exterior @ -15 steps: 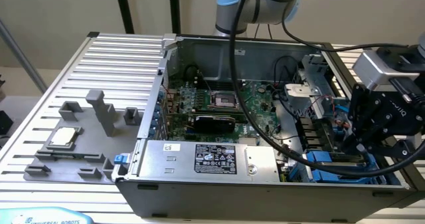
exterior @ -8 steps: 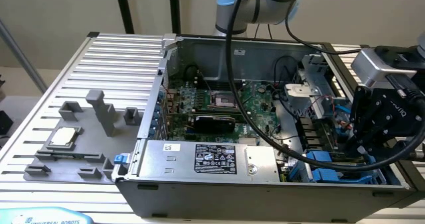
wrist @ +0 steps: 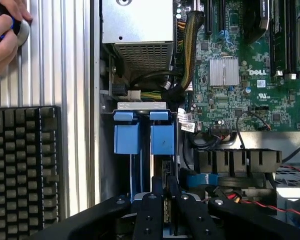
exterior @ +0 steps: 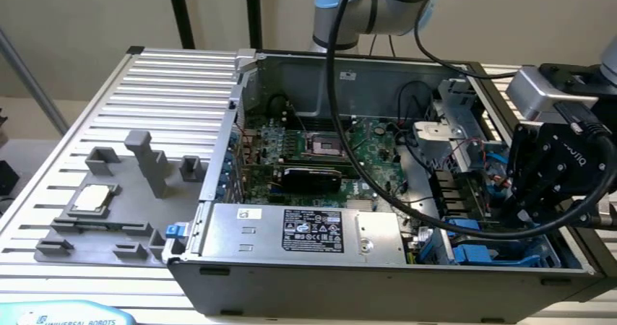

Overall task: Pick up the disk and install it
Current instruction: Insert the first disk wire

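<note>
My gripper (exterior: 516, 213) reaches down into the front corner of the open computer case (exterior: 207, 195), at the exterior view's right. In the wrist view its black fingers (wrist: 157, 200) stand close together, shut on a thin slab seen edge-on, the disk (wrist: 165, 214). In line with the gripper (wrist: 165, 192) is a bright blue frame end (wrist: 162, 137) in the drive bay, and a second blue frame end (wrist: 125, 135) stands beside it. Blue plastic (exterior: 475, 254) also shows in the bay below the gripper. The rest of the disk is hidden.
A grey power supply box (exterior: 299, 231) with a black-and-white label fills the case's front. The green motherboard (exterior: 318, 152) lies behind it, crossed by black cables (exterior: 386, 195). A grey fixture holds a silver chip (exterior: 92, 198). Outside the case are a keyboard (wrist: 24, 170) and a hand (wrist: 4, 35).
</note>
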You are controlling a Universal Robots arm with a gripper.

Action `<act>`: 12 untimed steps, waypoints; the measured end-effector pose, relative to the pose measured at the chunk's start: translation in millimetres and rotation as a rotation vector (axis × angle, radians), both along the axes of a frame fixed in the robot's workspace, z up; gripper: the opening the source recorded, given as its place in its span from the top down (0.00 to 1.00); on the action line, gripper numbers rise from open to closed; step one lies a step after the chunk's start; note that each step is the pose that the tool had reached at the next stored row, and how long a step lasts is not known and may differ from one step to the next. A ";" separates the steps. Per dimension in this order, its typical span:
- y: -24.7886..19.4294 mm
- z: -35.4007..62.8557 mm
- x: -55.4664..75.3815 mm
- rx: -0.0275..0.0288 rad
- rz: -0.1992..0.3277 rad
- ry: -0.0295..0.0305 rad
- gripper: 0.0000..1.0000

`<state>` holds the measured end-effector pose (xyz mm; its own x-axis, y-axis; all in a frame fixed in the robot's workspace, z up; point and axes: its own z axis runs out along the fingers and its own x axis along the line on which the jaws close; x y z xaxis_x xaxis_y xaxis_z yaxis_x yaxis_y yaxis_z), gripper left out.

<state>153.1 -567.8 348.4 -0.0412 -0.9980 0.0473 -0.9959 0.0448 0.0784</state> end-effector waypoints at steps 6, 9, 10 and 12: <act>2.8 -1.9 1.4 -0.0208 -0.008 0.0000 0.84; 4.9 -2.5 2.0 -0.0249 -0.010 0.0000 0.84; 5.4 -2.7 2.4 -0.0263 -0.010 0.0000 0.84; 6.2 -3.4 2.9 -0.0292 -0.012 0.0001 0.84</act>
